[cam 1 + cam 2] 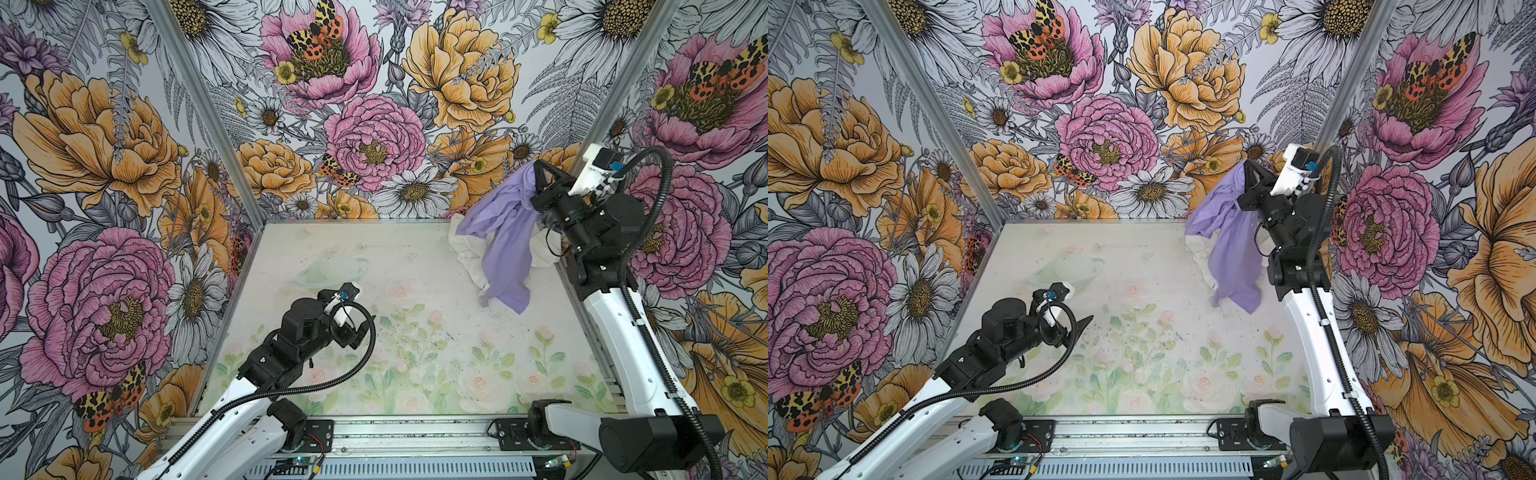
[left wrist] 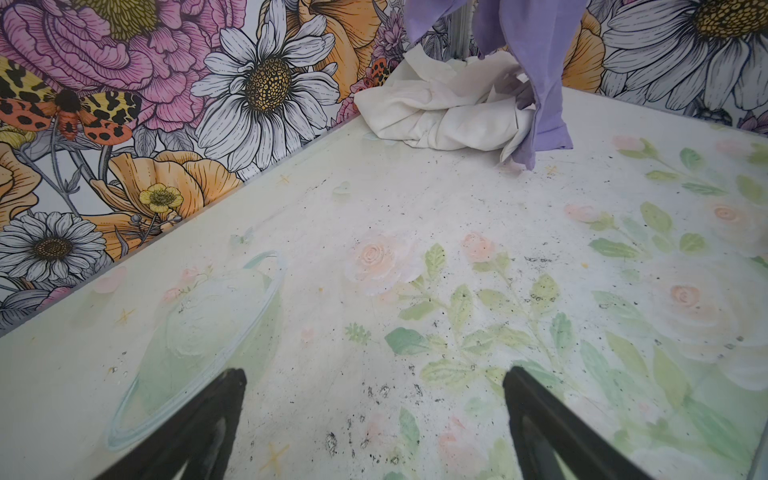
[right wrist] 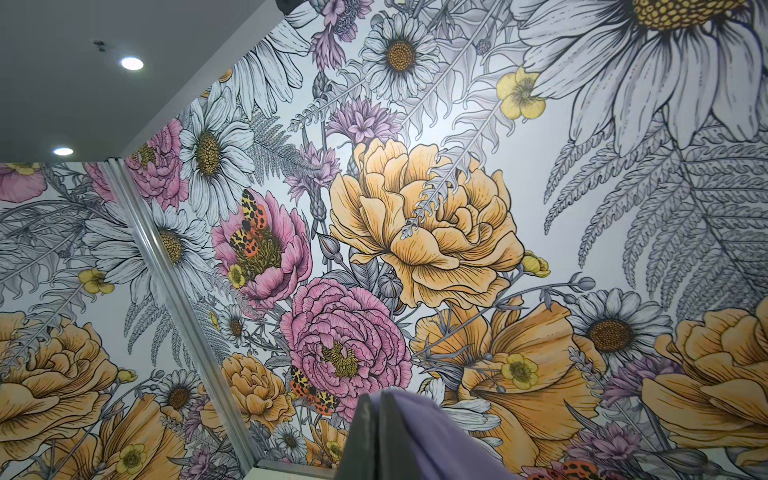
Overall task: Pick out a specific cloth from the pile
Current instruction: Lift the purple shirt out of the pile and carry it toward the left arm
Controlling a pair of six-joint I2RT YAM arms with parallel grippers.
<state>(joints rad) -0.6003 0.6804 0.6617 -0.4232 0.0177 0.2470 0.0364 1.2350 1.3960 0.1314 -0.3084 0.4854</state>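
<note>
Note that the right claw (image 1: 542, 172) is pressed together on the upper end of the cloth (image 1: 505, 245), holding it high at the far right corner of the bench (image 1: 415, 270). The cloth hangs straight down from that claw, so its long axis runs roughly vertical, from the pinch point to a lower hem at bench level. That hem lies just beside the near edge of the pile (image 1: 467, 249) and drapes across the front of it. In the left wrist view the hem appears to touch the bench, but you cannot confirm contact. The pile sits on the bench directly beneath the raised claw. The left claw (image 2: 374, 372) is spread wide and empty, low over the near left of the bench, well apart from both. The right arm is therefore the nearer 1. Judge the extraction as partly complete: the next move likely requires more lift or travel away from the pile. Watch for a white fold dragging along with the hem.
</note>
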